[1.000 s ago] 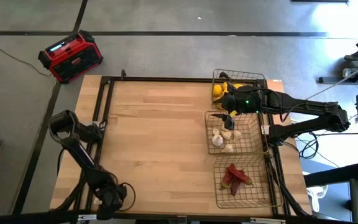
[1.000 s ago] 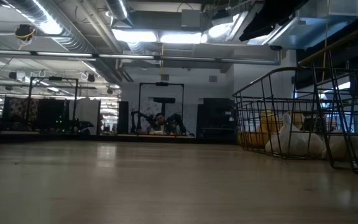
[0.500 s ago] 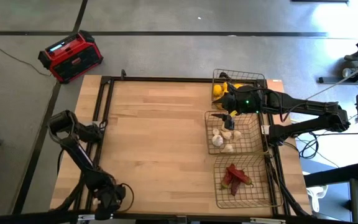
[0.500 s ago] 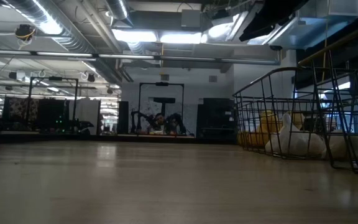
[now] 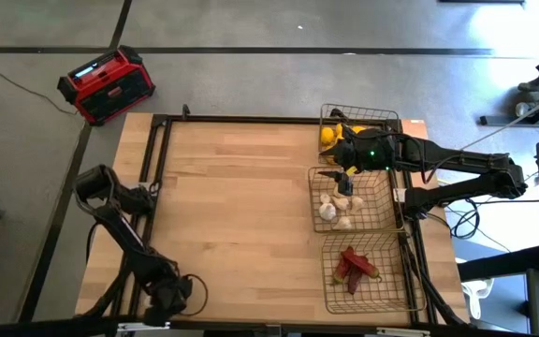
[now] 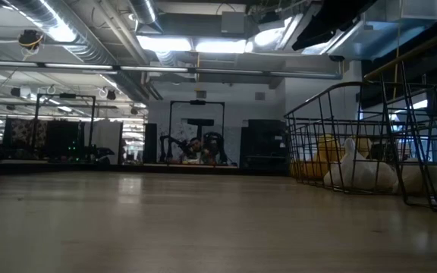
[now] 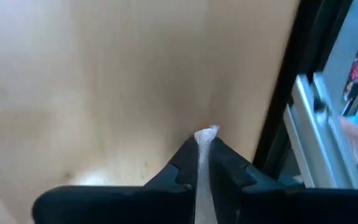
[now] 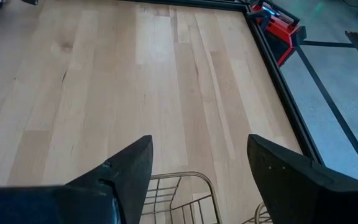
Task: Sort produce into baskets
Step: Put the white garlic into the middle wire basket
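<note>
Lining the bench's (image 5: 241, 206) right edge, three baskets (image 5: 354, 198): lemons (image 5: 329, 136), garlic bulbs (image 5: 336, 208), chili peppers (image 5: 354, 266). Right gripper (image 5: 337, 174), fingers apart, empty, over garlic basket's far edge. Left gripper (image 5: 191, 290) closed, near-left corner.

Taking the middle basket (image 5: 354, 199) as landmark: the garlic bulbs (image 5: 336, 206) lie in it. The basket behind it (image 5: 368, 126), toward the table's far edge, holds the lemons (image 5: 329, 137); the basket before it (image 5: 367, 271), toward the near edge, holds the chili peppers (image 5: 354, 266). The right gripper (image 5: 340, 174) hangs over its far edge. The left gripper (image 5: 165, 301) sits well to its left at the table's near corner. The radio (image 5: 107, 86) stands on the floor, far left and behind
</note>
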`<action>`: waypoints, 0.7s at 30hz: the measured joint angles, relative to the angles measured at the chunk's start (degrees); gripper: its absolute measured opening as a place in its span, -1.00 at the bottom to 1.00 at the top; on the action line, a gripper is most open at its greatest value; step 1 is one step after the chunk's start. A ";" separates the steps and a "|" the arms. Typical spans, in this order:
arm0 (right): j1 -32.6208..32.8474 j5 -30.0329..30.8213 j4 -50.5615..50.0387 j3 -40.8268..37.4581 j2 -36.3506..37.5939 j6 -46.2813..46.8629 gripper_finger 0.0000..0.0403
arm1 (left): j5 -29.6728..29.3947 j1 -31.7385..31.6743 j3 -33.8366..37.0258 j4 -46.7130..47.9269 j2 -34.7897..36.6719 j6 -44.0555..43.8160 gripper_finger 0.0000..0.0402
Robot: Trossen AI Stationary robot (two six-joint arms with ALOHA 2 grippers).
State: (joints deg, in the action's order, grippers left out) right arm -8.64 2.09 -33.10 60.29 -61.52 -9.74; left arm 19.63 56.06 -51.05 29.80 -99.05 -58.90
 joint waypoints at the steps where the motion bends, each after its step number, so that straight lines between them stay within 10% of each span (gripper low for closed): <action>1: 0.00 0.00 0.01 0.00 0.00 0.00 0.28 | -0.48 -0.74 0.00 0.33 0.26 0.27 -0.91; 11: 0.00 -0.05 0.02 0.00 0.00 0.07 0.28 | -11.38 -8.89 0.20 9.31 11.37 2.43 -0.91; 21: 0.02 -0.17 0.08 0.00 -0.26 6.06 0.28 | -39.74 -16.06 0.09 12.90 28.39 14.09 -0.86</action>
State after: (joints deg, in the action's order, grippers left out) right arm -8.62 1.91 -33.02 60.29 -61.78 -3.68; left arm -20.11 39.99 -50.96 42.70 -70.66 -44.81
